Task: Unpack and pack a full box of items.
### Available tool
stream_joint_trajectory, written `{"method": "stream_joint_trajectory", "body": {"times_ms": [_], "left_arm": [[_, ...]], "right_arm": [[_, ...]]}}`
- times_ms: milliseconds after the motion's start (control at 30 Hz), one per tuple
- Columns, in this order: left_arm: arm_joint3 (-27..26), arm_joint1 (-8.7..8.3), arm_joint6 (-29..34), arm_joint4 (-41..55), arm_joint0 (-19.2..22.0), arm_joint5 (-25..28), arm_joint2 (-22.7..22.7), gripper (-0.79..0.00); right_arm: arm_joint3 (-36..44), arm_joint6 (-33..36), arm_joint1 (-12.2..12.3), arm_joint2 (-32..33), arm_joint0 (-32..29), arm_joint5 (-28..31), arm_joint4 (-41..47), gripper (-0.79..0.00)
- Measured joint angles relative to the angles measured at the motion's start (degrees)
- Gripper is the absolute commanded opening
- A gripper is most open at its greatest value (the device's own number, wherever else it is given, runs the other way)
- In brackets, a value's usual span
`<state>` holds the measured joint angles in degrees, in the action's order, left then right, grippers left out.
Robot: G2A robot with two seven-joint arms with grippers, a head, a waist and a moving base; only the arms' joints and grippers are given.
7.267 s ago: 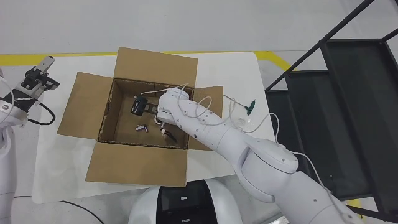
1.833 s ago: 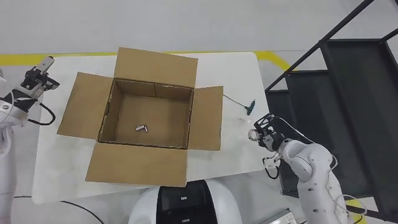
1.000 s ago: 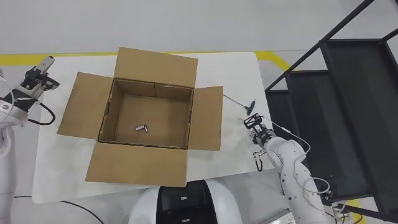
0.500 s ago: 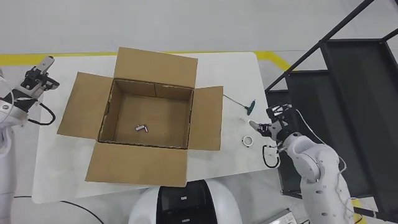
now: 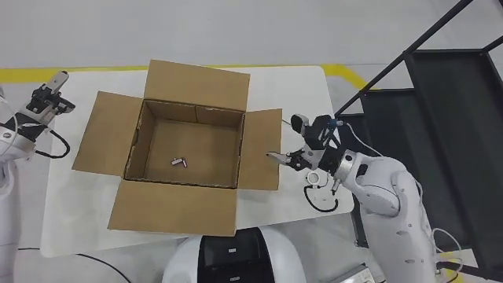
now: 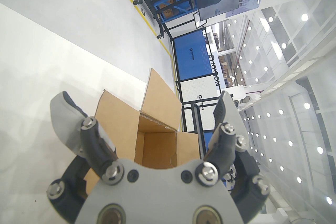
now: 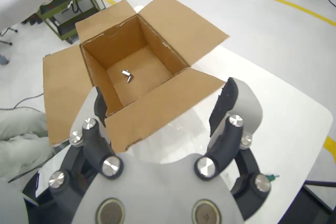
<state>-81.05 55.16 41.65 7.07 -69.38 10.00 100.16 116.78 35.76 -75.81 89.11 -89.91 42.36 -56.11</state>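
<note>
An open cardboard box stands in the middle of the white table, all its flaps folded out. Two small silver items lie on its floor, also seen from the right wrist. My right gripper hovers open and empty over the box's right flap, its fingers wide apart. A small white ring lies on the table just right of that flap. My left gripper hangs open and empty beyond the table's left edge, facing the box.
A green-handled tool lies on the table under my right wrist, mostly hidden. Black metal stairs rise close to the table's right edge. A yellow floor line runs behind the table.
My right arm came out of the box, let the white ring go on the table's right side, then swung left over the right flap. The left arm has stayed still.
</note>
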Motion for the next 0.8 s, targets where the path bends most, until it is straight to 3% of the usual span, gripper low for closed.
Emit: {"method": "stream_joint_trajectory", "body": {"times_ms": [300, 500, 800], "left_arm": [[0.0, 0.0, 0.0, 0.0, 0.0, 0.0, 0.0, 0.0], [0.0, 0.0, 0.0, 0.0, 0.0, 0.0, 0.0, 0.0], [0.0, 0.0, 0.0, 0.0, 0.0, 0.0, 0.0, 0.0]], "right_arm": [[-9.3, 8.1, -1.3, -19.4, 15.0, -8.3, -7.5, 0.0], [-18.0, 9.1, -2.4, -28.5, 23.7, -9.6, -9.3, 0.0], [-18.6, 9.1, -2.5, -28.9, 24.2, -9.4, -9.5, 0.0]]}}
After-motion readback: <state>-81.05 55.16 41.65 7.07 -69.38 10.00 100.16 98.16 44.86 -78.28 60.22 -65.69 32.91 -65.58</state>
